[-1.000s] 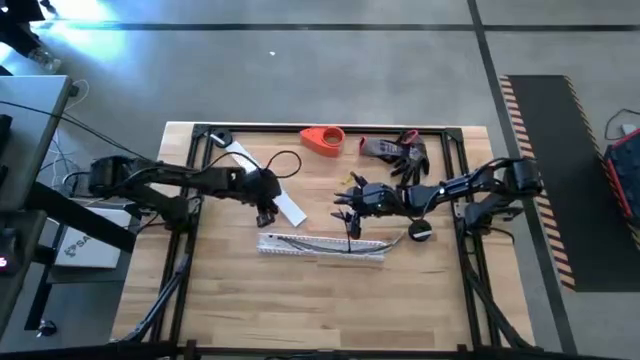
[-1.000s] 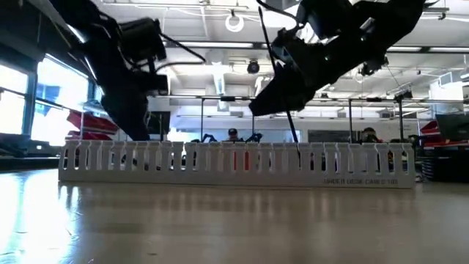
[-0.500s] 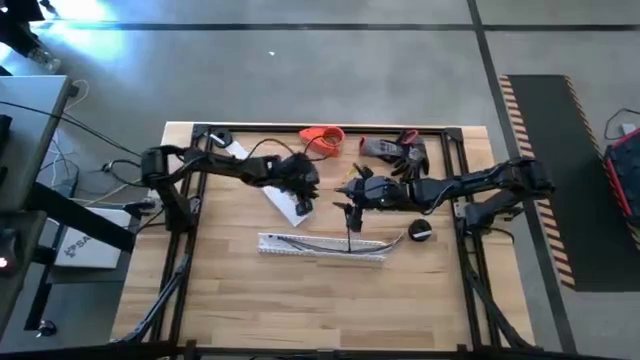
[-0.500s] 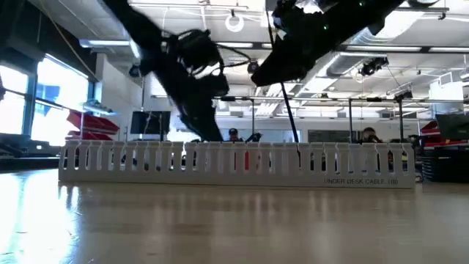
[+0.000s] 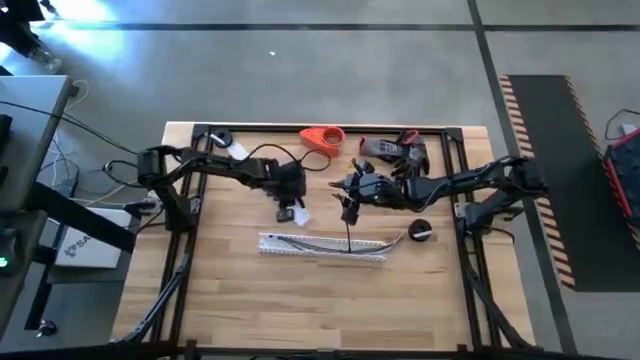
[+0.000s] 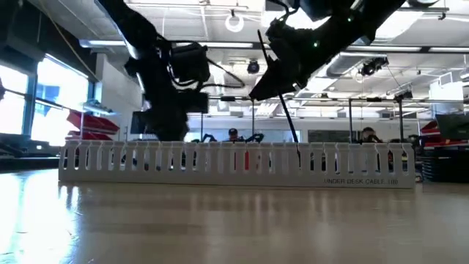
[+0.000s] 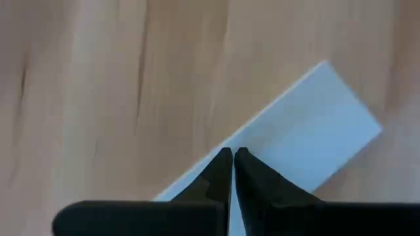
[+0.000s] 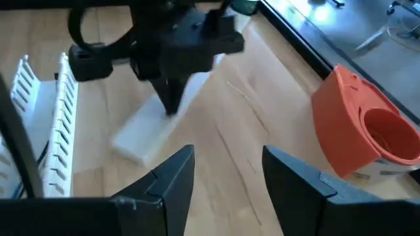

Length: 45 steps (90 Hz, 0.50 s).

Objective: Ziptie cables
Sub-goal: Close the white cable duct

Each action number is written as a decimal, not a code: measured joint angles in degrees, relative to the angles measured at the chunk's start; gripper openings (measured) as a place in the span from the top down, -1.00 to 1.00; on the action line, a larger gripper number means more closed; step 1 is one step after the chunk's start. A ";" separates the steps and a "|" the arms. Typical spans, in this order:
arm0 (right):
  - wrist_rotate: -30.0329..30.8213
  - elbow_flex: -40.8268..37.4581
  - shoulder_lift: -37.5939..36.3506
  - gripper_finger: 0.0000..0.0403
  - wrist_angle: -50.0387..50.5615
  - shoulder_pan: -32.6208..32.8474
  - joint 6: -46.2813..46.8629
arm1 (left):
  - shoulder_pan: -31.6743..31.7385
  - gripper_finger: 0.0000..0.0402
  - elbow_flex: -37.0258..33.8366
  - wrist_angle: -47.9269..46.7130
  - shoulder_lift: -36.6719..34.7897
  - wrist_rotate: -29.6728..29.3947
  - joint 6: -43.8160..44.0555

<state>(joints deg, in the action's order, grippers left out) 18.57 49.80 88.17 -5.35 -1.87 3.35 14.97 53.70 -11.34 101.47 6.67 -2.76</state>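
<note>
The dark cables [image 5: 330,244] lie along the inside of the white slotted channel [image 5: 320,246], which rests on the table; a bit of cable [image 8: 41,155] also shows in the right wrist view. A thin black strip [image 6: 282,95] rises slanting out of the channel beside my right gripper [image 5: 347,203], which hangs open above the table with nothing between its fingers [image 8: 172,177]. My left gripper [image 5: 290,208] is shut, pointing down, with its tips [image 7: 231,156] over the flat white strip [image 7: 315,128]. My left gripper's shut fingertips [image 8: 172,105] point down at the flat white strip's long edge [image 7: 216,154], near one end of the strip, which lies flat on the table. I cannot tell whether they touch it. Whether the black strip touches my right gripper's side, I cannot tell either.
An orange holder [image 5: 322,138] stands at the far edge, with dark tools [image 5: 400,152] to its right. A small black round thing [image 5: 421,231] lies off the channel's right end. Bare wood [image 5: 320,300] lies between the channel and the near edge.
My left gripper has swung from left of the white strip toward the table's right and now stands over the strip's near end. My right gripper has risen and drifted a little toward the far edge; the black strip's top has swayed with it.
</note>
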 joint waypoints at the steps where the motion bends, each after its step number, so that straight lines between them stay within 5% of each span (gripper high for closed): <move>1: 0.08 -0.01 -0.06 0.18 0.01 0.00 -0.12 | -0.04 0.98 -0.04 1.71 0.33 0.22 0.77; 15: 3.63 -0.04 -1.32 0.18 -0.01 0.00 -1.42 | -0.14 1.00 3.18 14.12 0.47 1.83 4.96; 45: 2.42 -0.04 -0.36 0.18 -1.37 -0.33 -0.83 | -0.40 1.00 6.02 -22.54 -5.72 5.52 -9.13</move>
<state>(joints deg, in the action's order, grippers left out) 20.99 49.76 87.81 -6.72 -2.20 2.52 14.56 59.71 -33.88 95.74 12.19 -11.89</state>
